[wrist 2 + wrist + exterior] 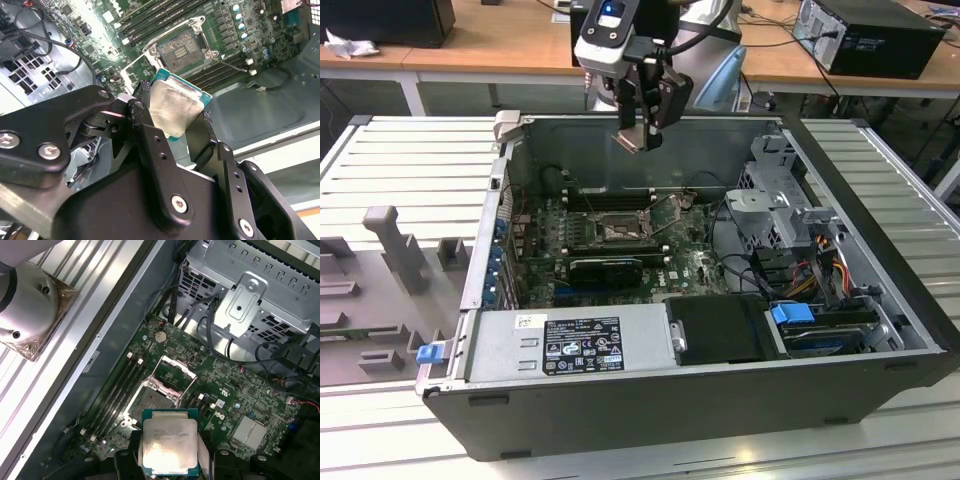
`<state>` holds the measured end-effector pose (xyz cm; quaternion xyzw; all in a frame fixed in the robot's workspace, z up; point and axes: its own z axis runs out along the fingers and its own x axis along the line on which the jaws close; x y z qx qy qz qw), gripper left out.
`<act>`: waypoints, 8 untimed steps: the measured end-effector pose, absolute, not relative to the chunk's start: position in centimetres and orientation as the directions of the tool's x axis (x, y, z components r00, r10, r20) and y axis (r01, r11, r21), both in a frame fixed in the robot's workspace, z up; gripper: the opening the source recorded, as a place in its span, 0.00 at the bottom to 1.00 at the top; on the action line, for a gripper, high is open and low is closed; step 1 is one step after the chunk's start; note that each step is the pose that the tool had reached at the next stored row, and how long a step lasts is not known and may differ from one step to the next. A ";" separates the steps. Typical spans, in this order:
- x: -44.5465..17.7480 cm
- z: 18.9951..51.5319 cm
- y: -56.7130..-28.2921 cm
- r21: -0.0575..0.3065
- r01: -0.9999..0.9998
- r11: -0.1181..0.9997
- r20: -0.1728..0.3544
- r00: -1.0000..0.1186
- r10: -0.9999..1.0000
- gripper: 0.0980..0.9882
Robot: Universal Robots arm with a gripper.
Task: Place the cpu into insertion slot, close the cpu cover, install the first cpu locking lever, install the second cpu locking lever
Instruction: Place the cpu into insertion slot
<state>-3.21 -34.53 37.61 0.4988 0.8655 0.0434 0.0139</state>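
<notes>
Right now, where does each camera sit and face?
Exterior view: off the arm, looking down into the open case; arm and end effector show.
First wrist view: at the wrist, facing the insertion slot; a pale arm joint shows.
Second wrist view: at the wrist, over the black finger links.
Both wrist views share the held cpu and insertion slot.

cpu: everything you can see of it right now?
The cpu is a small flat square chip: a pale silver-beige metal lid with faint print, on a thin green board that shows as a rim. The gripper is shut on it, black fingers pressing two opposite edges. The lid shows in both wrist views. It hangs above the open case, clear of the motherboard, not yet in the slot, which lies open.
</notes>
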 end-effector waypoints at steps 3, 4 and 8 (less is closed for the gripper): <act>-3.2 37.6 -34.5 0.089 0.870 0.485 0.019 -0.488 0.873 0.48; -3.2 37.6 -34.5 0.089 0.876 0.473 0.019 -0.477 0.879 0.48; -3.2 37.6 -34.5 0.089 0.890 0.446 0.019 -0.450 0.893 0.48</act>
